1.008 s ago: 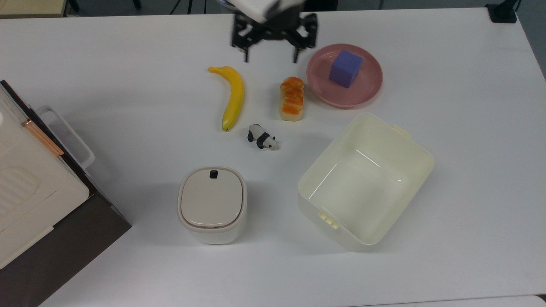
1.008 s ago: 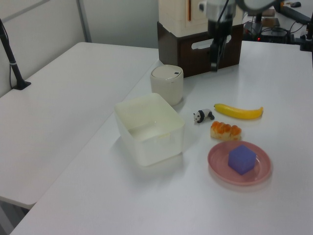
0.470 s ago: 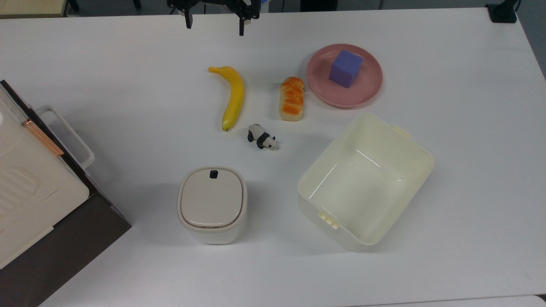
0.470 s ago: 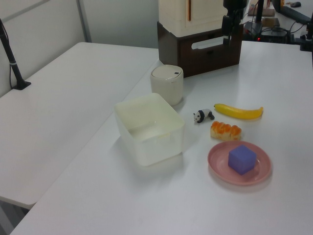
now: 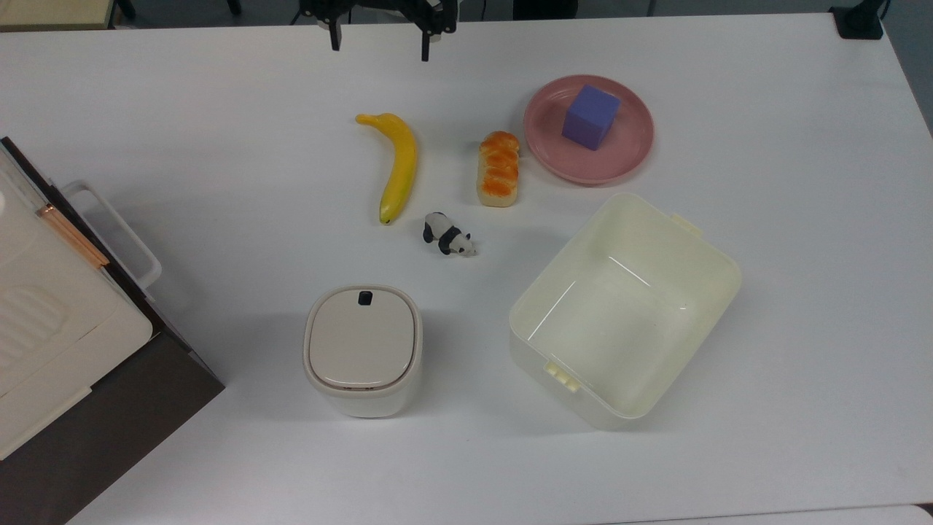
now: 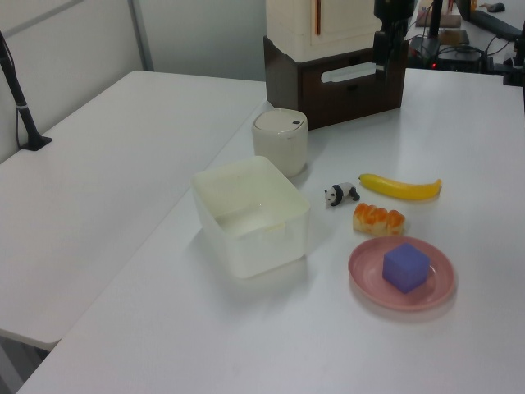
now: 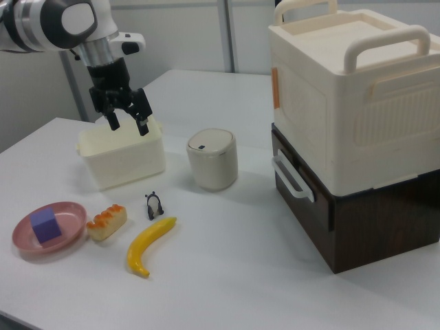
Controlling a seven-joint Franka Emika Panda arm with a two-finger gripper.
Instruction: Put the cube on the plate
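Evidently the placement is done: the cube [image 5: 590,117] is seen resting flat inside the plate [image 5: 628,155], slightly toward the far rim in the top view, near the table's [image 5: 802,292] far edge. The gripper [image 7: 128,121] is held high above the table, well apart from the plate, fingers spread and nothing pinched between them. In the top view its fingertips are seen at the table's far edge. Beside the plate a bread roll [image 5: 499,169] is noted, then a banana [image 5: 399,167] and a panda figure [image 5: 447,235]; a cream tub [image 5: 623,310] and a lidded bin [image 5: 362,348] stand nearer the table's near edge. Little risk is judged to remain. Trouble would come only from a low return sweep, by which the cube could be knocked off or the plate nudged.
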